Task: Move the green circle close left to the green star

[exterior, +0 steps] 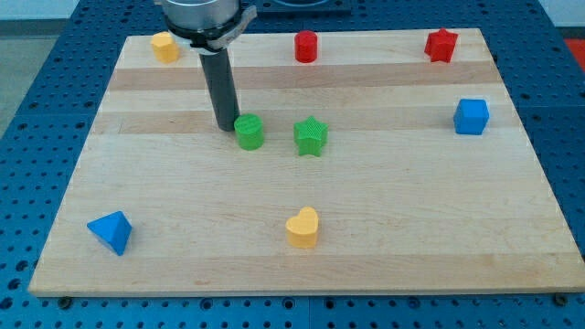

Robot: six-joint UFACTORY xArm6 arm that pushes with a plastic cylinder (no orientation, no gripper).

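Observation:
The green circle (249, 132), a short cylinder, stands on the wooden board a little above its middle. The green star (311, 136) stands to its right, with a gap of about one block's width between them. My tip (227, 125) rests on the board just left of the green circle, touching it or nearly touching its left side. The dark rod rises from there to the arm at the view's top.
A yellow block (164, 46) sits at the top left, a red cylinder (305, 46) at top centre, a red star (441, 45) at top right. A blue cube (472, 116) is at the right, a blue pyramid-like block (111, 231) at bottom left, a yellow heart (303, 228) at bottom centre.

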